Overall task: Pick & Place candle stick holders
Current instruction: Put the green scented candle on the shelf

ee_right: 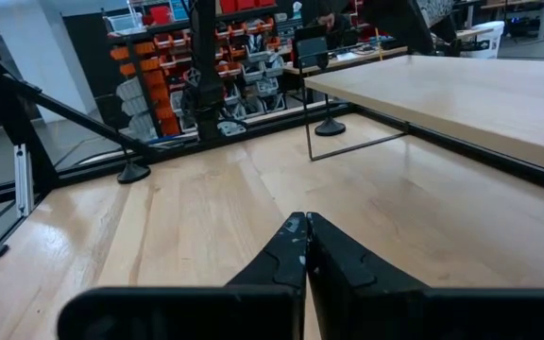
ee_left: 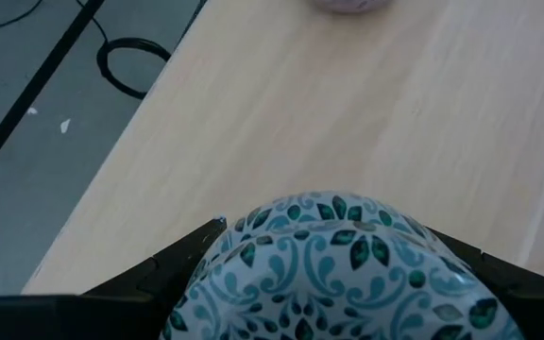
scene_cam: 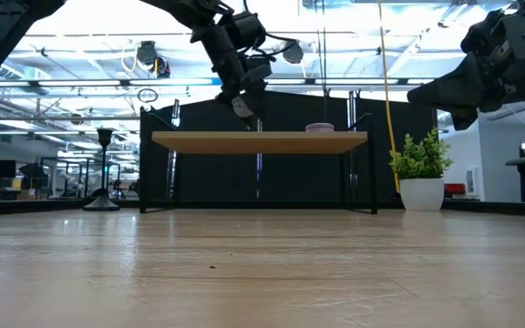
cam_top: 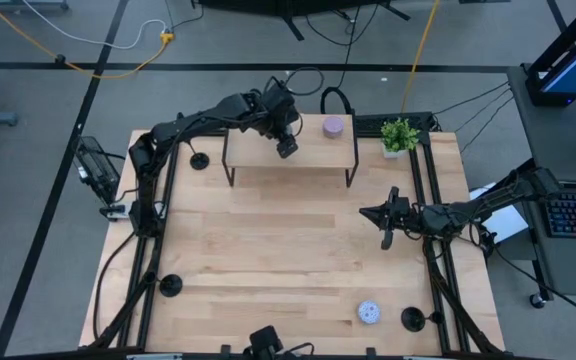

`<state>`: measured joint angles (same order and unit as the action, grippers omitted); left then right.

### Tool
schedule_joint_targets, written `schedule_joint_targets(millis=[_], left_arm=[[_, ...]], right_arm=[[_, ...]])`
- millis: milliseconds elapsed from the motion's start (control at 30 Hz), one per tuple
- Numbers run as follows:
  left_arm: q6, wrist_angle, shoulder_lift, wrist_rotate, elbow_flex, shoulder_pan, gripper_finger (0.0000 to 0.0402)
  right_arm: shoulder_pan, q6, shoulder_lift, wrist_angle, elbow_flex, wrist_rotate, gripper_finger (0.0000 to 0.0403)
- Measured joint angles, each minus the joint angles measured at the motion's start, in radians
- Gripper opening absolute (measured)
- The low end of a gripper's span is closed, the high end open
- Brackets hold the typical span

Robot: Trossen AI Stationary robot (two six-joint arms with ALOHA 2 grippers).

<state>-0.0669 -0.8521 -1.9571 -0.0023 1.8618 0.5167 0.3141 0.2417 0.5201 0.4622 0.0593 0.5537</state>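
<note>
Three black candle stick holders stand on their disc bases on the table: far left, near left and near right. The far left one also shows in the low view. My left gripper hangs over a raised wooden shelf at the table's far side, shut on a round white puck with a teal leaf pattern. My right gripper is shut and empty above the table's right part, and it also shows in the right wrist view. My left gripper pinches the patterned puck's round sides between its two fingers, one on each side. The fingers come from above, slanting down toward the shelf. The puck is lifted clear above the shelf top.
A lavender puck lies on the shelf's right part, and it also shows in the left wrist view. A small potted plant stands at the far right. A pale patterned puck lies near the front edge. Black frame rails run along both table sides.
</note>
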Motion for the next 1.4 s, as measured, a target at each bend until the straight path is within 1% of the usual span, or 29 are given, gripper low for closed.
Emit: schedule_joint_targets(millis=[100,467,733,1033,1400], left_arm=[[-0.003,-0.022,0.000,0.000,0.000,0.000,0.0283],[0.001,-0.193,0.000,0.000,-0.001,0.022,0.0283],[0.028,-0.221,0.000,-0.001,-0.001,0.062,0.0283],[0.027,-0.254,-0.020,-0.014,-0.001,0.069,0.0283],[0.027,-0.245,-0.032,0.002,-0.001,0.071,0.0283]], right_arm=[[0.000,0.000,0.000,0.000,0.000,0.000,0.0000],[0.000,0.000,0.000,0.000,0.000,0.000,0.0000],[0.000,0.001,0.000,0.000,0.000,0.000,0.0000],[0.000,0.008,0.000,0.000,0.000,-0.001,0.0000],[0.000,0.010,0.000,0.002,0.000,-0.004,0.0000]])
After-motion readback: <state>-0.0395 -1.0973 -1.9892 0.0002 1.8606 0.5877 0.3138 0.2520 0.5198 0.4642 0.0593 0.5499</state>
